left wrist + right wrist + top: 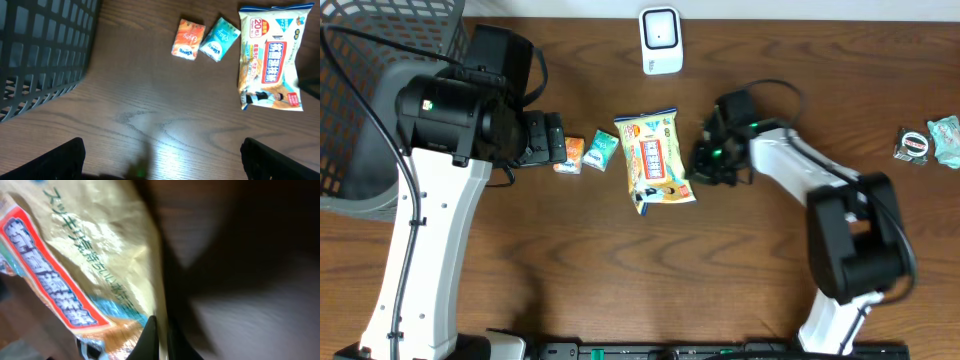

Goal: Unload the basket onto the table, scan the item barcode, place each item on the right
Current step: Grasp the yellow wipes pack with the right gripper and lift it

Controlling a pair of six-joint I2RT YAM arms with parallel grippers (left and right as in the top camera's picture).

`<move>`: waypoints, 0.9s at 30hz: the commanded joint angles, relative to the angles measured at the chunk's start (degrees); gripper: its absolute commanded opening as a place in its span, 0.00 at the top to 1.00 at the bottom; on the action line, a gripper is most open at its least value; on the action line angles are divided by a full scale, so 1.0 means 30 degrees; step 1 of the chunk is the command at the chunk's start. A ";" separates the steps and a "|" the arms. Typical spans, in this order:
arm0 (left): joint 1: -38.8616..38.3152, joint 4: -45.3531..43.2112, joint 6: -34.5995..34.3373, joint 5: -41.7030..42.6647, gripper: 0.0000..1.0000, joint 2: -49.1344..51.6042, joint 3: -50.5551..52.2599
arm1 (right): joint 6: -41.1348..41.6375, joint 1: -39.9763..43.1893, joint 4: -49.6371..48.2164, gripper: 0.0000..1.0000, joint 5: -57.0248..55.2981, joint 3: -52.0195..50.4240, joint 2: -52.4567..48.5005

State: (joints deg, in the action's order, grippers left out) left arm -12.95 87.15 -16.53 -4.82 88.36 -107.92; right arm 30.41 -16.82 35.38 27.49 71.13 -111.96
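Upper left of the overhead frame: black mesh basket [355, 110], with the left arm's white link running down beside it.

Left gripper [556, 139] sits left of centre. In the left wrist view [162, 167] its two dark fingers [62, 160] stand at the bottom corners, wide apart, with only bare wood between them. It holds nothing.

Just right of it lie an orange packet [569, 155] [188, 39] and a teal packet [601, 149] [220, 39], side by side and touching. Both carry small script too fine to read with confidence.

Centre: snack bag [658, 158] [270, 55] flat on the table, pale yellow with blue ends. It shows a red badge with "20" and a red banner of white Japanese characters. In the right wrist view [75, 270] green Japanese lettering runs along the yellow film.

Top centre: white scanner [660, 40], well apart from the bag.

Right gripper [703, 160] [161, 332] is at the bag's right edge, fingers pinched together on the bag's edge.

Far right edge: a small roll-like item [915, 143] and another teal pack [947, 138], labels unreadable.
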 commanded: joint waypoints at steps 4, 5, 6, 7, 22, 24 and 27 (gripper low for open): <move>-0.0007 0.0080 -0.0095 -0.0102 0.02 0.0000 0.0058 | -0.1545 0.0590 0.2076 0.99 -0.3636 -0.0066 0.3883; -0.0007 0.0073 -0.0095 -0.0095 0.02 0.0000 0.0058 | -0.1603 0.0590 0.2237 0.99 -0.3716 -0.0073 0.4335; -0.0007 0.0073 -0.0095 -0.0095 0.02 0.0000 0.0058 | -0.1596 0.0576 0.2157 0.99 -0.3657 -0.0073 0.4903; -0.0007 0.0080 -0.0095 -0.0095 0.02 0.0000 0.0058 | -0.1596 0.0532 0.1996 0.94 -0.3592 -0.0073 0.5034; -0.0007 0.0073 -0.0095 -0.0095 0.02 0.0000 0.0058 | -0.1989 -0.0976 -0.1100 0.06 -0.1530 0.1508 0.2353; -0.0007 0.0080 -0.0095 -0.0095 0.02 0.0000 0.0058 | -0.2630 -0.0962 -0.0284 0.06 -0.0517 0.2892 0.1377; -0.0007 0.0073 -0.0095 -0.0095 0.02 0.0000 0.0058 | -0.3687 -0.1042 0.1326 0.04 -0.0342 0.5282 -0.0284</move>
State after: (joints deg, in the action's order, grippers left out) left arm -12.95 87.13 -16.53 -4.82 88.33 -107.92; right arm 23.83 -19.77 36.93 22.94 80.07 -109.19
